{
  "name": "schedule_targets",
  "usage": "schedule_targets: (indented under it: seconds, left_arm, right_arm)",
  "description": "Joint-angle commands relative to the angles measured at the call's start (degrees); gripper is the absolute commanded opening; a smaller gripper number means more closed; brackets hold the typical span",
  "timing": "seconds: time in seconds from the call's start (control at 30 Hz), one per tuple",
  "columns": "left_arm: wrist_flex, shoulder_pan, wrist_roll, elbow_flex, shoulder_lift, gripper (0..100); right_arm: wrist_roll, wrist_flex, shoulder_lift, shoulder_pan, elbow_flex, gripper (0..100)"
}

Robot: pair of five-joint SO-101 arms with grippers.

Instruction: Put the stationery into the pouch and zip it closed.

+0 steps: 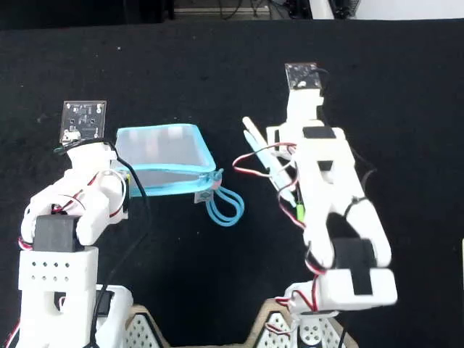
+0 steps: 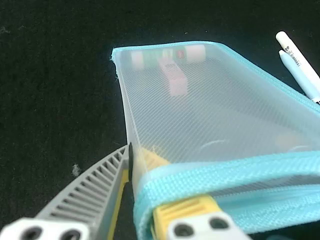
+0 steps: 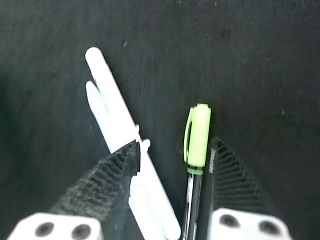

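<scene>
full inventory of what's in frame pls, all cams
pouch: 1, translucent mesh with light-blue trim, on the table by the left arm
small blocks: pale pink-white, seen through the mesh at the pouch's far end; count unclear
cord loop: 1, light blue, at the pouch's zipper corner
white pen: 1, white, on the table under the right arm
light-blue pen: 1, light blue, touching the white pen
green pen: 1, green cap, dark barrel, beside the other two
table: 1, black
left gripper: 1, grey and yellow fingers, clamped on a pouch corner
right gripper: 1, black fingers, open, straddling the green pen
</scene>
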Motion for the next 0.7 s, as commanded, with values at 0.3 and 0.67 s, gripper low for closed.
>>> schedule_targets:
  seconds: [0.3, 0.67]
  left_arm:
    - [0.3, 0.2, -0.3, -1.0, -0.9, 3]
    - [0.1, 0.2, -0.3, -0.4, -1.2, 3]
  right_arm:
    - [0.1, 1.5, 13.4, 7.0, -15.9, 20.4]
    - [0.3, 13.6, 26.8, 5.8, -31.8, 20.4]
